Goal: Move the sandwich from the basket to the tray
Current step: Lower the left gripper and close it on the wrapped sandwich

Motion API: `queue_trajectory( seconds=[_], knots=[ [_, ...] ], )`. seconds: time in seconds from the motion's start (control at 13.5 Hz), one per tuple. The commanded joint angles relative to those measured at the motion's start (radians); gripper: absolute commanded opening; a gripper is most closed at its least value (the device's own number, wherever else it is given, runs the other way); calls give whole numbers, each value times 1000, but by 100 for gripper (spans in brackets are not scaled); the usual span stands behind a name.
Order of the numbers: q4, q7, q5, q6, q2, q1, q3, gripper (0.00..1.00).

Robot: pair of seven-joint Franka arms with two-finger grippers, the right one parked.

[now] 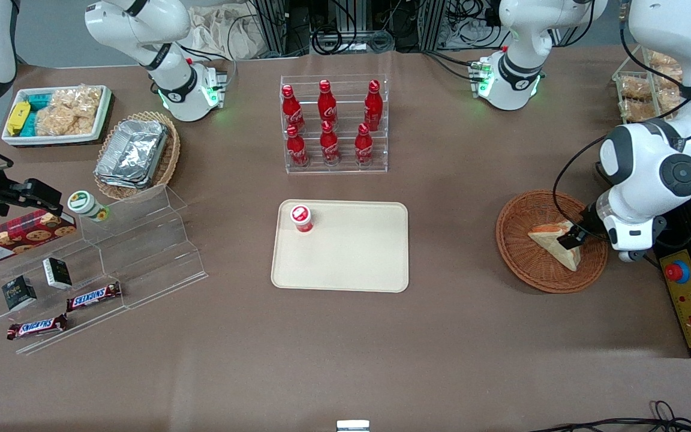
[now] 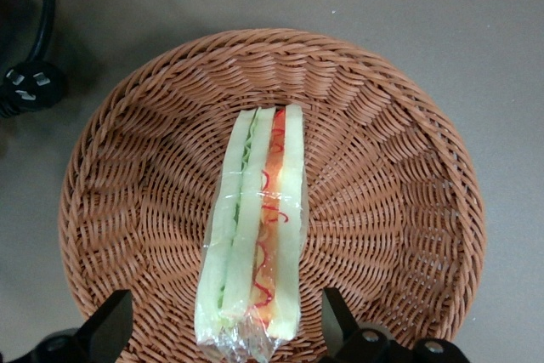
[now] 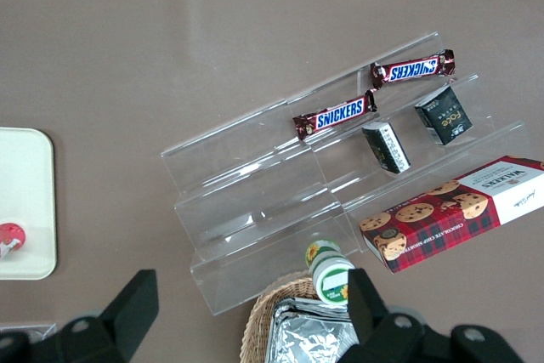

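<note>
The sandwich [image 1: 561, 252], a wrapped wedge of pale bread with a red, orange and green filling stripe [image 2: 255, 235], lies in the round reddish-brown wicker basket [image 1: 513, 240] toward the working arm's end of the table. My gripper [image 1: 573, 237] hangs low over the basket, open. Its two dark fingers [image 2: 338, 320] stand one on each side of the sandwich's end without touching it, as the wrist view of the gripper [image 2: 225, 333] and the basket [image 2: 391, 210] shows. The beige tray [image 1: 351, 264] lies flat mid-table.
A small red-capped cup [image 1: 302, 217] stands on the tray's corner. An acrylic rack of red cola bottles [image 1: 333, 123] stands farther from the camera than the tray. A yellow emergency-stop box [image 1: 687, 294] lies beside the basket. A black cable plug [image 2: 30, 87] lies outside the basket.
</note>
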Motion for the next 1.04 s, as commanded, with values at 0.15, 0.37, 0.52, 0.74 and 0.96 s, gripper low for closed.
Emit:
queue_trajectory(
  seconds=[0.15, 0.37, 0.52, 0.74, 0.96],
  knots=[
    [-3, -21, 4, 19, 33, -4, -4, 100],
    [8, -24, 0, 23, 68, -1, -6, 100],
    [19, -55, -5, 70, 108, -5, -7, 94],
    [20, -96, -5, 98, 131, -13, -24, 23],
    [26, -96, -3, 83, 108, -8, -24, 0]
  ],
)
